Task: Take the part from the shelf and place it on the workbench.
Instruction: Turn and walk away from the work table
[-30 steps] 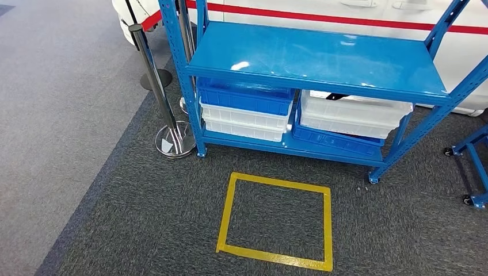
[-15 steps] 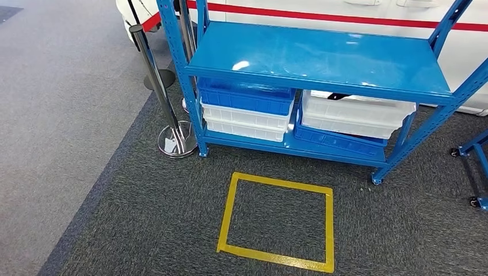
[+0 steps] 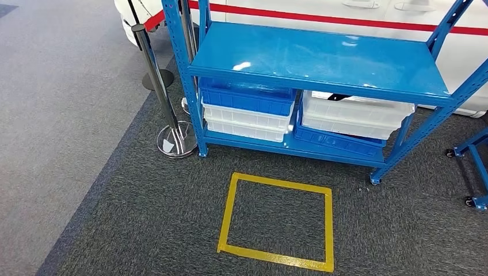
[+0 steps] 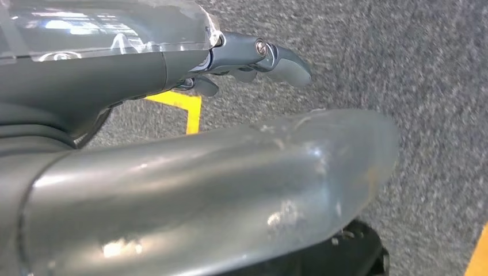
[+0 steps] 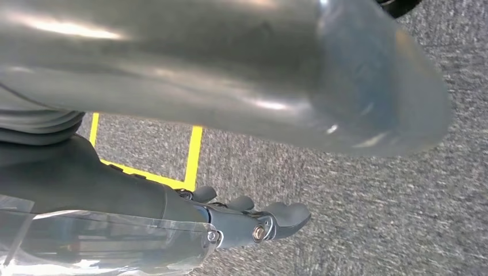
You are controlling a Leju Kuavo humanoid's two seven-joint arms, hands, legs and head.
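Note:
A blue metal shelf point(image 3: 322, 57) stands ahead in the head view, its top board bare. On its lower board, stacked bins sit in two piles: a blue bin point(image 3: 247, 99) over white ones on the left, a white bin point(image 3: 357, 115) over a blue one on the right. A small dark piece point(image 3: 338, 96) pokes above the rim of the right white bin; I cannot tell what it is. My left hand point(image 4: 230, 52) hangs over the carpet, fingers stretched out and holding nothing. My right hand point(image 5: 230, 221) hangs the same way, also holding nothing.
A yellow tape square point(image 3: 227, 213) marks the dark carpet in front of the shelf. A chrome stanchion point(image 3: 155, 69) with a round base stands by the shelf's left post. A blue wheeled frame point(image 3: 475, 167) is at the right edge. A white vehicle with a red stripe point(image 3: 345, 14) is behind.
The whole picture sways by a few pixels between frames, so the camera has moved. Shelf, bins and stanchion keep their places relative to each other.

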